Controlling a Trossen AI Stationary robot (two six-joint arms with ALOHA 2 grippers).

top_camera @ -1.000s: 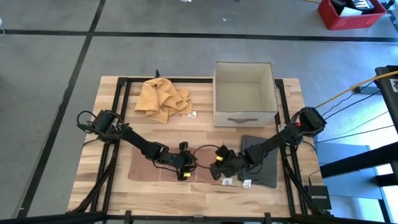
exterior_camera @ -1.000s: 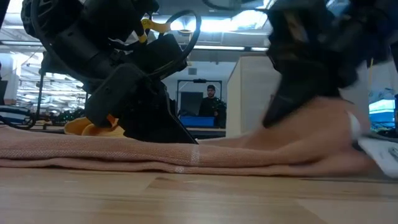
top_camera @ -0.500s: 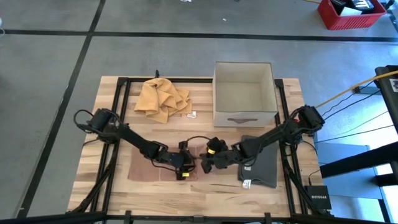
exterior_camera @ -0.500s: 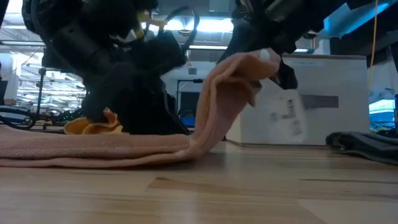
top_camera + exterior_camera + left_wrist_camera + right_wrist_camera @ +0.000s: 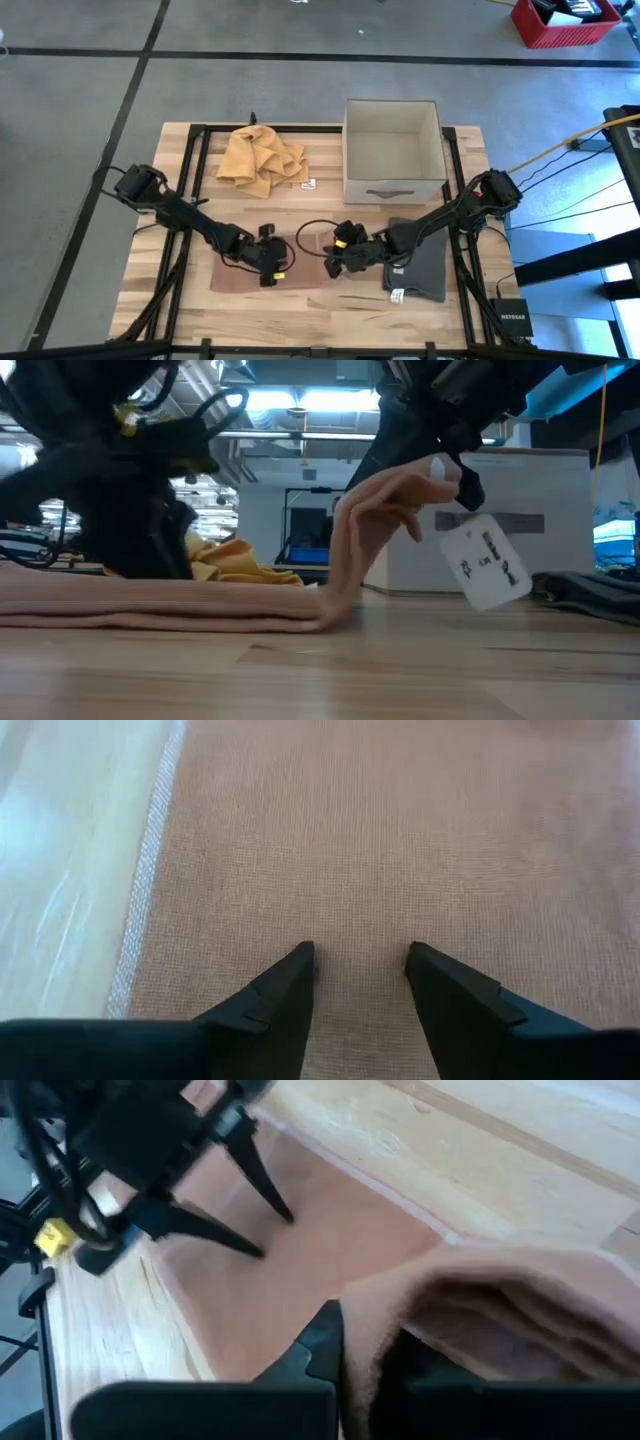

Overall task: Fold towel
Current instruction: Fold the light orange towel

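A pinkish-brown towel lies flat on the table's near left; its right end is raised in an arch. A white tag hangs from that end. My right gripper is shut on the raised end; it also shows in the low view. My left gripper is open, and its fingertips stand over the flat part of the towel, near its middle. It also shows in the right wrist view. My right gripper pinches the towel's right end between its two fingers; the cloth is bunched there in more than one layer. The fingers come from the table's right, slanting down. The end is lifted clear and curves slackly down to the rest, which lies flat. My left gripper's open fingertips stand at the cloth; whether they touch it I cannot tell.
A crumpled yellow towel lies at the far left. A white open box stands at the far right. A dark grey folded cloth lies at the near right, under the right arm. Bare wood runs along the near edge.
My right gripper has lifted the towel's right end off the table and carried it toward the left edge, so that end now rises to the right of the flat part with its tag hanging free. My left gripper has drawn back along the towel toward the left edge.
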